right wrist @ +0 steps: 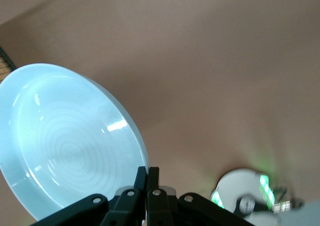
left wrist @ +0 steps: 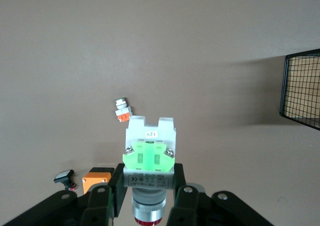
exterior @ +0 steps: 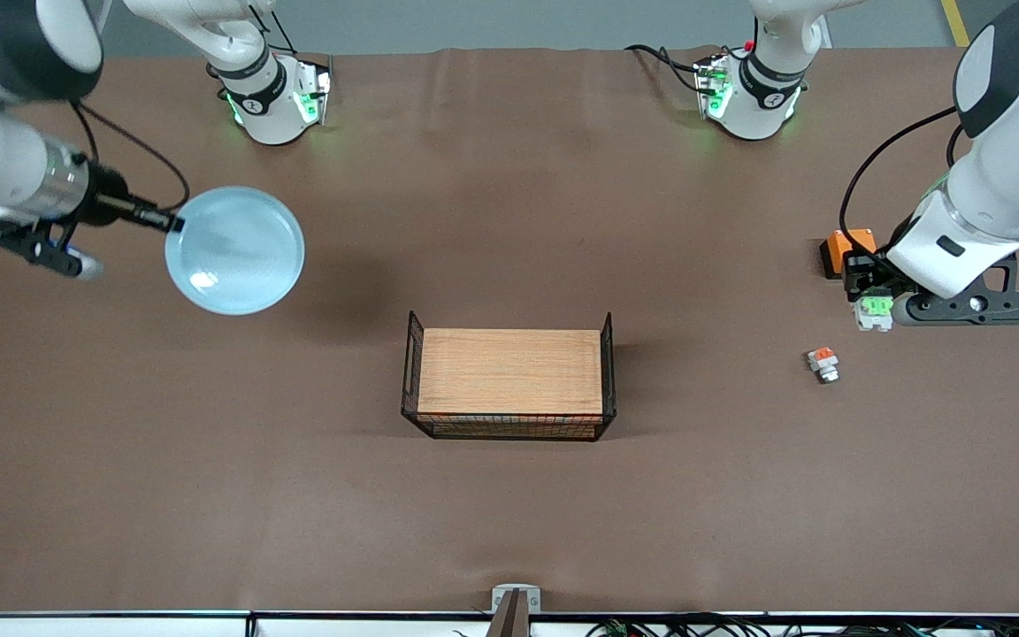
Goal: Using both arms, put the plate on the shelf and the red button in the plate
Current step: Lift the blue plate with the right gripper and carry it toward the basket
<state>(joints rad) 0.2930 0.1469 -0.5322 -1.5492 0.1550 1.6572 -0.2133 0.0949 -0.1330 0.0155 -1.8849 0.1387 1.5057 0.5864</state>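
The plate point(exterior: 235, 250) is round, shallow and pale light-blue, with a low raised rim and faint concentric rings on its glossy inside; in the right wrist view point(right wrist: 70, 141) it shows a bright glint near the rim. It is up in the air over the bare brown table point(exterior: 509, 513) toward the right arm's end, at about ten o'clock from the basket. The right gripper point(exterior: 175, 221) pinches its rim, fingers point(right wrist: 141, 182) closed tight on the edge.

The red button point(exterior: 874, 311) is a small white-grey module with a bright green tab across its middle; the left wrist view point(left wrist: 149, 156) shows a small label on its white body and a dark red cap at the end between the fingers. The left gripper point(exterior: 863, 296) is clamped on it, over the table toward the left arm's end, at about two o'clock from the basket.

The black wire basket point(exterior: 509, 376) stands at mid-table with a wooden board point(exterior: 511, 372) as its floor and nothing else in it.

An orange box point(exterior: 846, 250) sits just beside the left gripper, at its eleven o'clock. A similar white module with an orange tab point(exterior: 823, 364) lies on the table nearer the front camera than the held button.
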